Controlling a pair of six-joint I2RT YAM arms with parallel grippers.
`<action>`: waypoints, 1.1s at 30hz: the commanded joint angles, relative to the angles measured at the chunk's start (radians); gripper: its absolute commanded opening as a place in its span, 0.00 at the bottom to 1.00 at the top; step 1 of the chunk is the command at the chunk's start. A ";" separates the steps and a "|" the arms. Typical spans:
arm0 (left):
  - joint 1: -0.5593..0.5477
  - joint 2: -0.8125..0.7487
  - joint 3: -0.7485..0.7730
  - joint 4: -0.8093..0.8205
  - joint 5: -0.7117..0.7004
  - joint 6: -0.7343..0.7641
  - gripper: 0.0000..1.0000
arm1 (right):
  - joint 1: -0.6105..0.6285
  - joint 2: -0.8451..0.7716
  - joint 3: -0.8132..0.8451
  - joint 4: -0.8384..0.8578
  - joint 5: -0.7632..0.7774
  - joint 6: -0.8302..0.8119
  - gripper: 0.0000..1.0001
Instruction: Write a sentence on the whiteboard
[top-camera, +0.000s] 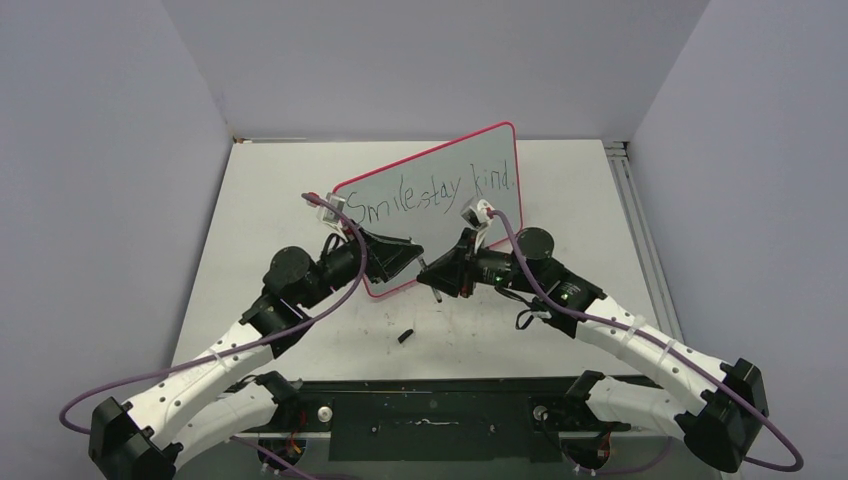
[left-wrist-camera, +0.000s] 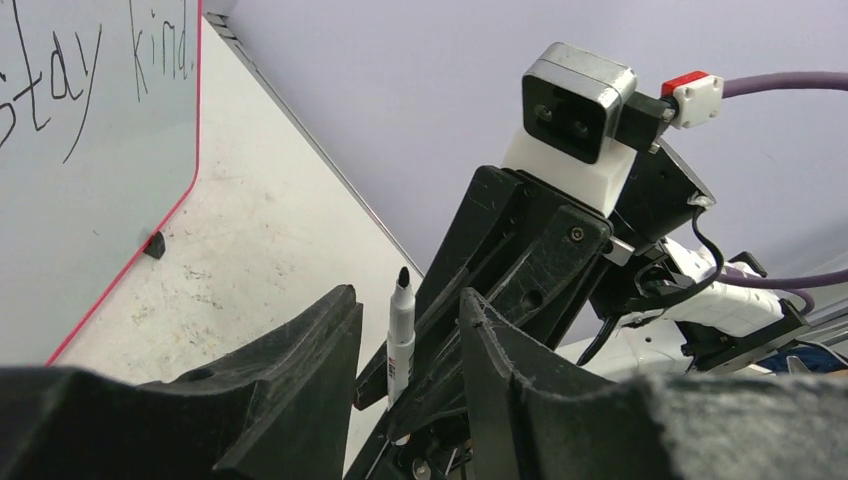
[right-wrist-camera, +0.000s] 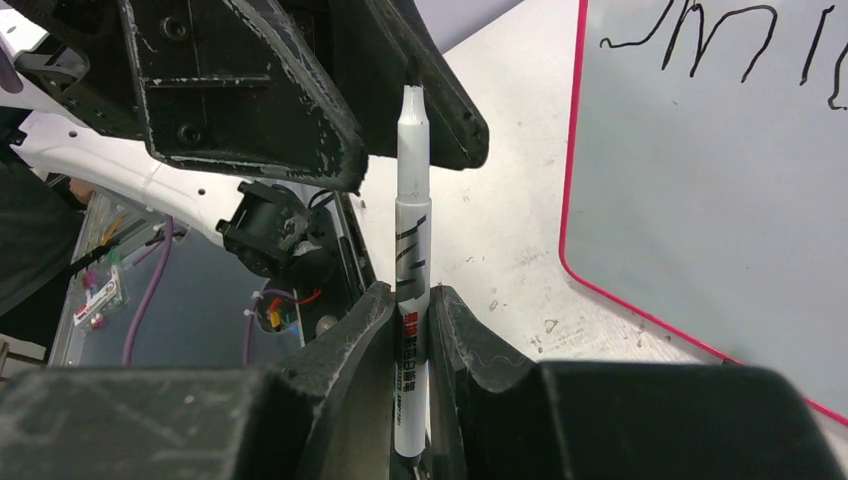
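Nearest in the right wrist view, the right hand (right-wrist-camera: 412, 300) is clamped on a white marker (right-wrist-camera: 411, 230), which stands upright between its two black fingers (right-wrist-camera: 345, 340) with the printed label at the grip. The marker's tapered upper end sits in the gap between the fingers of the left hand (left-wrist-camera: 405, 300), at the upper centre of that frame. In the left wrist view those fingers stand apart, with the marker's black nib pointing up in the gap and clear space on either side of it, so the left hand is open and grips nothing. Behind the marker there, the right arm's wrist camera (left-wrist-camera: 578, 100) sits in the upper right. Seen from above, both hands meet in the middle of the frame, at the lower edge of the whiteboard (top-camera: 450, 165). The whiteboard sits askew on the white worktop (top-camera: 570, 200), at the centre of the frame toward the top, pink-red rimmed, and reads "Smile stay kind." in black. Just below the hands, a small black piece (top-camera: 405, 335) lies alone on the worktop.
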 joint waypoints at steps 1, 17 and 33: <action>-0.011 0.011 0.038 0.048 -0.025 -0.012 0.38 | 0.012 -0.002 0.022 0.057 0.044 -0.020 0.05; -0.054 0.075 0.062 0.044 -0.067 -0.016 0.03 | 0.013 0.011 0.040 0.043 0.110 -0.036 0.05; -0.053 0.038 0.034 0.273 -0.281 -0.171 0.00 | 0.013 -0.120 -0.142 0.460 0.291 0.200 0.85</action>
